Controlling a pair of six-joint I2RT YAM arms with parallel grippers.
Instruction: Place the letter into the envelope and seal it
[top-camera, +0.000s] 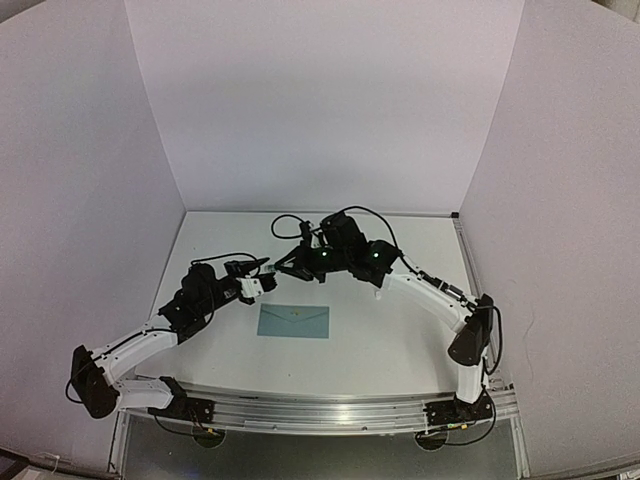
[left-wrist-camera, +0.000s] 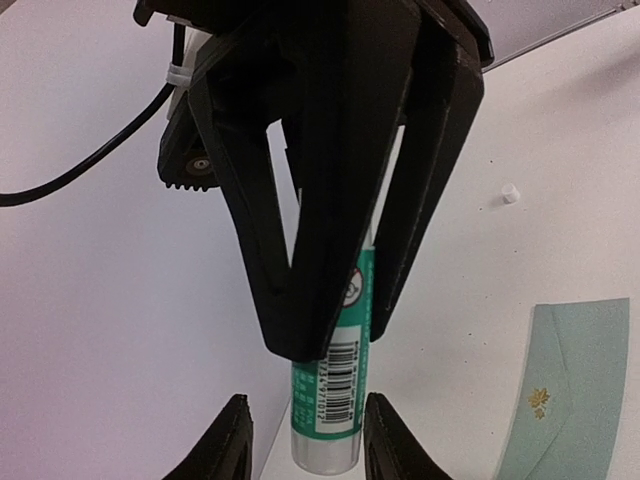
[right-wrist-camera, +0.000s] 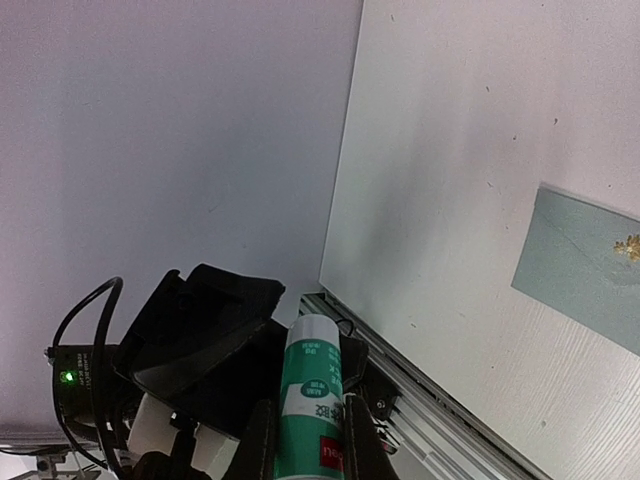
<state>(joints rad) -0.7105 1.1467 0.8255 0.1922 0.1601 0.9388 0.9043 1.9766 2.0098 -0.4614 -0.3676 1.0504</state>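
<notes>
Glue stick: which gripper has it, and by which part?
The right gripper clamps the glue stick around its green-labelled body. The left gripper straddles its free end with a gap showing, not gripping.

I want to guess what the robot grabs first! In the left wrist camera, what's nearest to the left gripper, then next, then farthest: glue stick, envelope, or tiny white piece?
1. The glue stick, right between the left gripper's fingers.
2. The envelope, flat on the table, lower right.
3. The tiny white piece, beyond the envelope, upper right.
</notes>
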